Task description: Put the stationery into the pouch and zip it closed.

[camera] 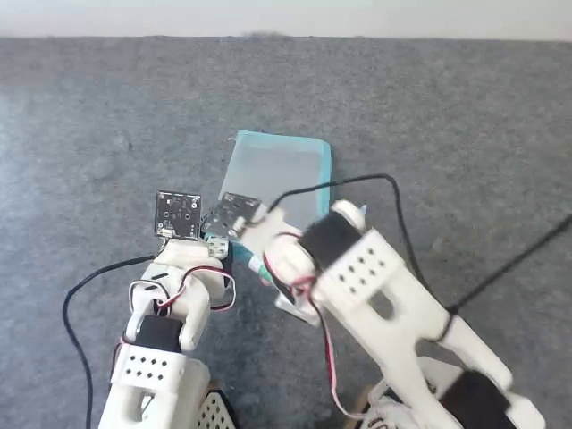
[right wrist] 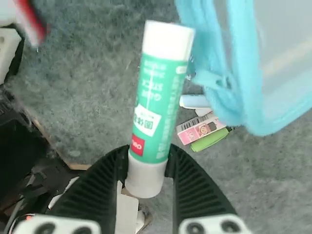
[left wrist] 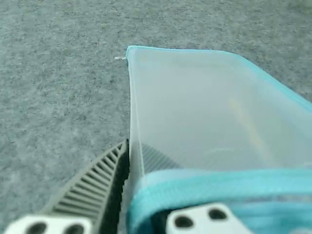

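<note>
Clamping glue stick (right wrist: 158, 97) by its base in right gripper (right wrist: 148, 153); pinching pouch (left wrist: 204, 112) corner in left gripper (left wrist: 131, 190). Could snag cap (right wrist: 168, 39) on slack zipper (left wrist: 219, 187) and miss the opening.

In the foreground the left gripper (left wrist: 141, 168) clamps the corner of the translucent pouch (left wrist: 204, 112) at its turquoise zipper band (left wrist: 219, 187). One ribbed dark finger (left wrist: 95, 195) shows partly through the mesh. The pouch lies on grey carpet (left wrist: 58, 73), stretching toward the background.
</note>
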